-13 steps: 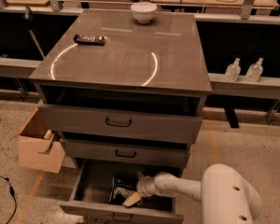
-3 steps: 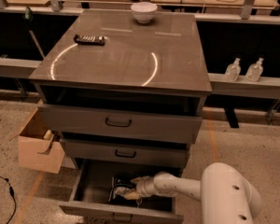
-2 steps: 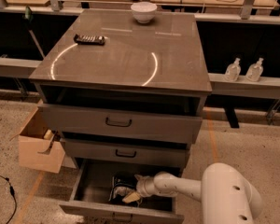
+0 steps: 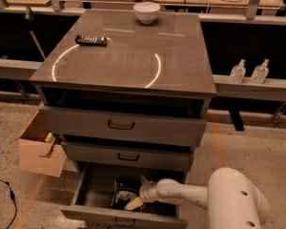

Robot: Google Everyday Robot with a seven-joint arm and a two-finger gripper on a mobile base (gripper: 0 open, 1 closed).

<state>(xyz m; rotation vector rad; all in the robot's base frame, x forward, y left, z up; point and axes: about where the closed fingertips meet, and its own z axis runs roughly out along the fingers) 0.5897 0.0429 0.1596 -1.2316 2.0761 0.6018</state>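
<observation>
My white arm (image 4: 190, 192) reaches from the lower right into the open bottom drawer (image 4: 93, 190) of a grey cabinet. The gripper (image 4: 132, 199) is inside the drawer, low over its floor near the front. It is right at a dark packet (image 4: 121, 186) with a pale item beside it. The gripper is open and holds neither one; whether it touches either I cannot tell.
On the cabinet top (image 4: 128, 56) stand a white bowl (image 4: 147, 12) at the back and a dark remote-like bar (image 4: 91, 40) at the left. An open cardboard box (image 4: 38, 147) sits on the floor left of the cabinet. Two clear bottles (image 4: 249, 72) stand on a ledge at right.
The gripper has shifted only slightly inside the bottom drawer, staying at the dark packet. Everything else is unmoved.
</observation>
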